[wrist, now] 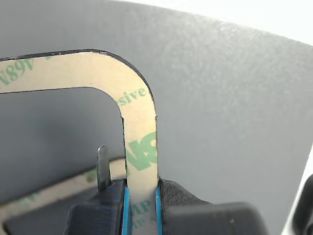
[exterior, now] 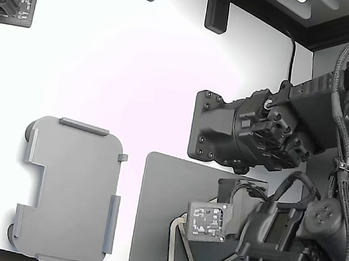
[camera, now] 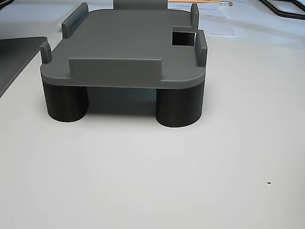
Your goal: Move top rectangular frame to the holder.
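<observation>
White tabletop (exterior: 166, 92), exterior view: I see the grey mat (exterior: 150, 228) at 5 o'clock and the holder (exterior: 70, 191), bare, at 7 o'clock, just beside the mat. Wrist view: my gripper (wrist: 142, 198) pinches one side of the top rectangular frame (wrist: 139, 147) between blue-edged pads, the frame lifted over the mat. A second frame (wrist: 49, 193) lies flat beneath it. Other view: the holder stands on dark round legs (camera: 178, 107).
</observation>
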Motion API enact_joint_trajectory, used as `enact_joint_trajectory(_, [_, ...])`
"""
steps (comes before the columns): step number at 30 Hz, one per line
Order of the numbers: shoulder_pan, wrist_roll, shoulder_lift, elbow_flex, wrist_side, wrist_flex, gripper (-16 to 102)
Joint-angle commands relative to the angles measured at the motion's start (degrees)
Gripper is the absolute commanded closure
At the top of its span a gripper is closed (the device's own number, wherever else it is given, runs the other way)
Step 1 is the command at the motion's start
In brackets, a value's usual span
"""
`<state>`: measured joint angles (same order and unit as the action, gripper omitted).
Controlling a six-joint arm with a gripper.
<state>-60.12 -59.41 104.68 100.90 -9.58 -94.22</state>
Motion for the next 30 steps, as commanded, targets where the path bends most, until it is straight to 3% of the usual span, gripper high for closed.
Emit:
enact_joint_trajectory(1, [3.6,-16.0,-0.18,-8.09,-1.85,-0.26,97])
enact_joint_trajectory(7, [6.24,-40.87,-5.8,-16.61,-5.98,-0.35,97])
enact_joint_trajectory(13, [11.25,-61.0,-11.87,-21.8,-5.27,-0.62,97])
enact_joint_trajectory(20, [20.13,-70.22,-15.73,-20.04,-0.18,0.26,97])
enact_joint_trajectory(30, [25.22,-72.16,-22.85,-28.21,-1.58,-0.62,97])
